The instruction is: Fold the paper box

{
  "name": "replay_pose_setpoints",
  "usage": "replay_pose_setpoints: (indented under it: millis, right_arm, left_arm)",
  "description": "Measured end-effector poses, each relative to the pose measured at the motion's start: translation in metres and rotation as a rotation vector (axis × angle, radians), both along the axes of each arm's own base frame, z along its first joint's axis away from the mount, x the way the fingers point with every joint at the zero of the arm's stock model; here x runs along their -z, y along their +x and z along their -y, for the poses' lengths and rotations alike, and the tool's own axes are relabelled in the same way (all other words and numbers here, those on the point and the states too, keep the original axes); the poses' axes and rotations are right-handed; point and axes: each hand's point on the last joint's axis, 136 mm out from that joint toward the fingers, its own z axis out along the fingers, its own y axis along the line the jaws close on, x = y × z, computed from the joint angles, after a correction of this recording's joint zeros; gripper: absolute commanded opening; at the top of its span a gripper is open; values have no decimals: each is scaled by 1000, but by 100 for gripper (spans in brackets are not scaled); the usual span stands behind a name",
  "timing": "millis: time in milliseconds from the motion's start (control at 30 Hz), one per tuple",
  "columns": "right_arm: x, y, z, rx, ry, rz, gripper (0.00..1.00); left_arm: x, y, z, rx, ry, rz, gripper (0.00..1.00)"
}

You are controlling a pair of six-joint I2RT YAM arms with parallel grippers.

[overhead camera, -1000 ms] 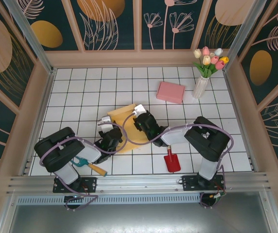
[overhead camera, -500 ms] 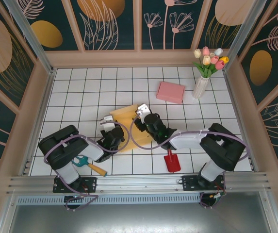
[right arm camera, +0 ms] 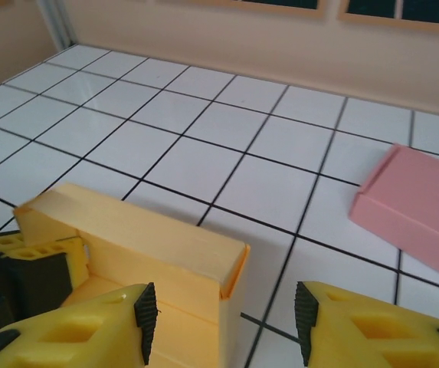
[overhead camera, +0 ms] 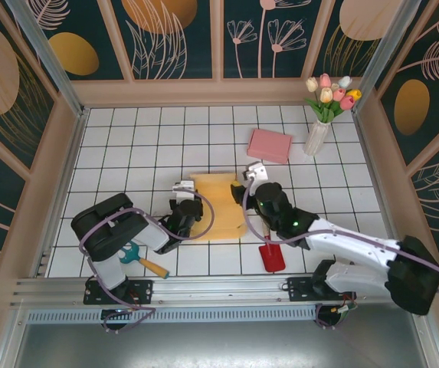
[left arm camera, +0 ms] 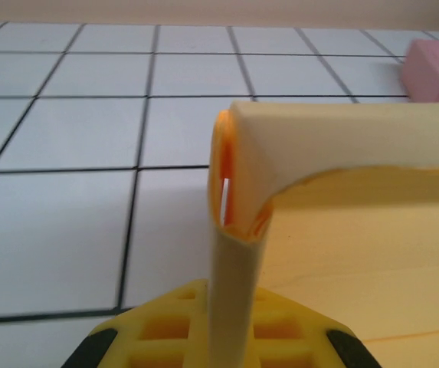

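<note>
Top external: yellow folded-paper box (overhead camera: 219, 208), long axis near-to-far, between arms; left gripper (overhead camera: 185, 201) pinching its left wall; right gripper (overhead camera: 248, 186), jaws apart, raised well above far-right corner

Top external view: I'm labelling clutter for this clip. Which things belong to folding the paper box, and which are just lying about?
In the job: yellow paper box; left pincer, shut on the box's wall; right pincer, open above the box's corner.

Lying about: pink box; vase of tulips; red shovel; teal and orange hand tool.
</note>
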Motion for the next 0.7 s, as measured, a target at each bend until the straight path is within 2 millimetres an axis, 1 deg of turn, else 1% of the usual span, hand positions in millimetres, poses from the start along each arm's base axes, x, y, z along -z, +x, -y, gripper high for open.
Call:
replay_pose_setpoints:
  millis: [200, 300, 400, 533, 700]
  right_arm:
    - [-20, -19, 34, 49, 62, -2, 56]
    - [-35, -24, 47, 69, 107, 19, 56]
    - [-46, -30, 58, 80, 154, 44, 56]
    - [-50, -41, 73, 82, 215, 72, 56]
    - [-58, -54, 85, 62, 303, 103, 56]
  left_arm:
    - [-17, 0, 37, 179, 27, -26, 0]
    - [-30, 4, 60, 251, 44, -59, 0]
    - [-43, 7, 77, 303, 59, -105, 0]
    - [-54, 9, 85, 323, 119, -189, 0]
    - [-64, 10, 83, 310, 243, -298, 0]
